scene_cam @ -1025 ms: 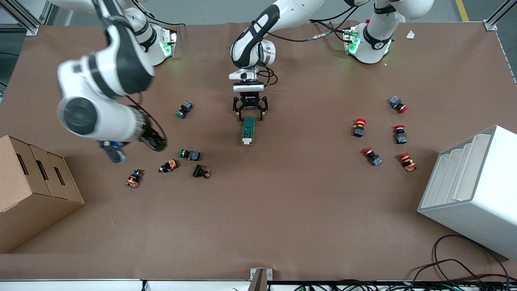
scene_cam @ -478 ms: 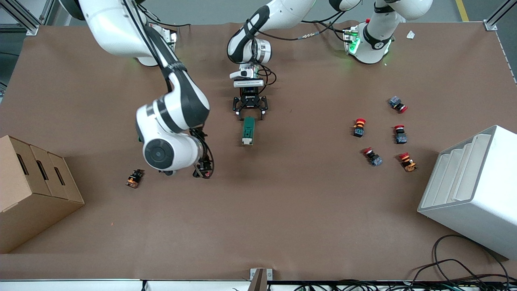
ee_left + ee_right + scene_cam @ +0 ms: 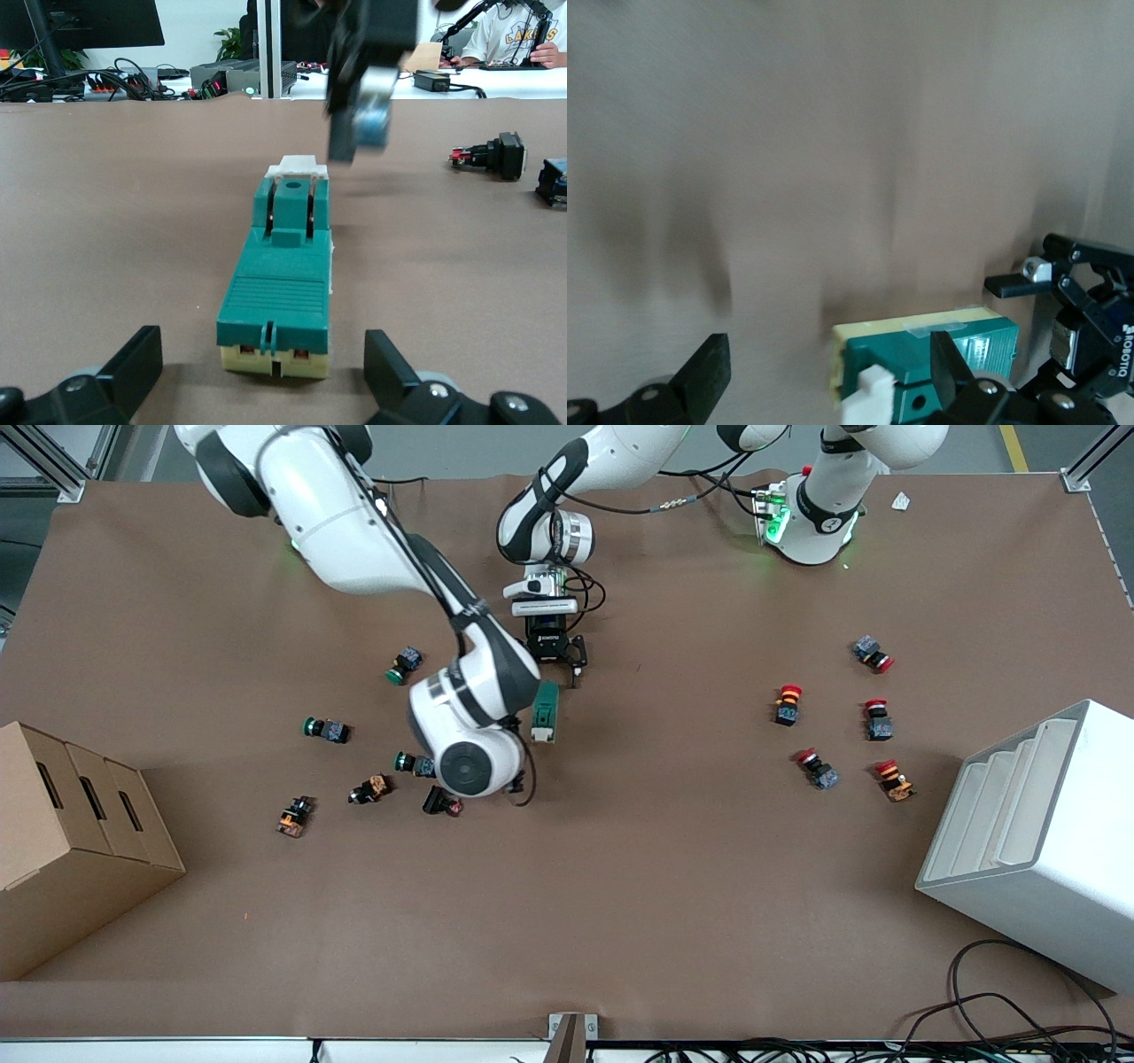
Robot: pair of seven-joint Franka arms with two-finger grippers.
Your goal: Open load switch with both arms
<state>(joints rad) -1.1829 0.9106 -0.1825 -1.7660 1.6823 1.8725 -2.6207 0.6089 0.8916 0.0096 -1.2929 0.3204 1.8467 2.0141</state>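
Front view: the right tool (image 3: 824,390) has swung in by the switch (image 3: 545,711), open wide. Left tool (image 3: 261,390) brackets its end, wide, unclamped. Grasping is next.

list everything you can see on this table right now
load switch: 1, dark green with cream end, mid-table
green-capped push buttons: 3, toward the right arm's end
orange or black push buttons: 3, beside the green ones, nearer the camera
red-capped push buttons: 5, toward the left arm's end
cardboard box: 1, brown, right arm's end
stepped rack: 1, white, left arm's end
cables: black, table edge nearest the camera
table: 1, brown cover
left pincer: black, open, at the switch's end farther from the camera
right pincer: black, open, by the switch's white end
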